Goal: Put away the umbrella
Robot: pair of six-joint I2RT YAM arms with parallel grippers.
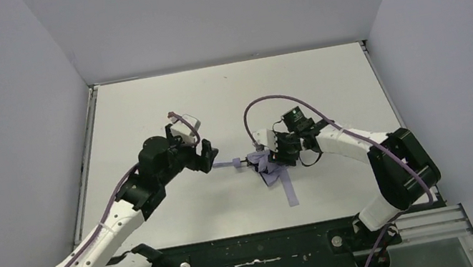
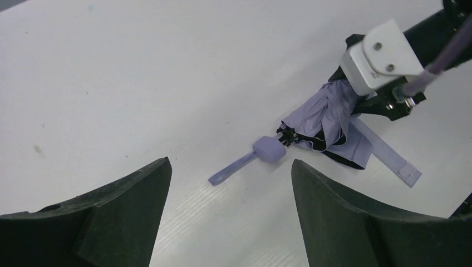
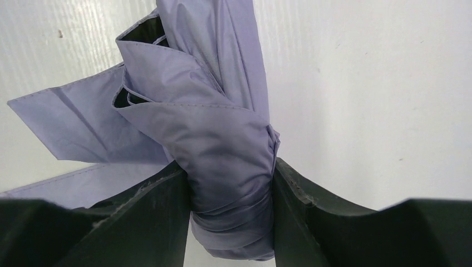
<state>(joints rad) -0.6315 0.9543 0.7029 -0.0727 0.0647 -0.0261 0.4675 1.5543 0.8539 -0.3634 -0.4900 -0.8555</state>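
The folded lavender umbrella (image 1: 269,166) lies on the white table (image 1: 228,98), its canopy bunched and black lining showing at the folds. My right gripper (image 1: 275,154) is shut on the bundled canopy (image 3: 222,139), one finger (image 3: 150,217) pressing on each side. The lavender handle (image 2: 269,149) points toward my left gripper (image 1: 207,156), with a wrist strap (image 2: 232,168) lying flat on the table beyond it. That gripper (image 2: 229,164) is open with nothing between its jaws, a little short of the handle. A closure strap (image 2: 389,158) trails from the canopy.
White walls enclose the table on the left, back and right. A metal rail (image 1: 254,254) with the arm bases runs along the near edge. The right arm's white wrist camera block (image 2: 381,55) and its purple cable (image 2: 439,64) sit above the canopy.
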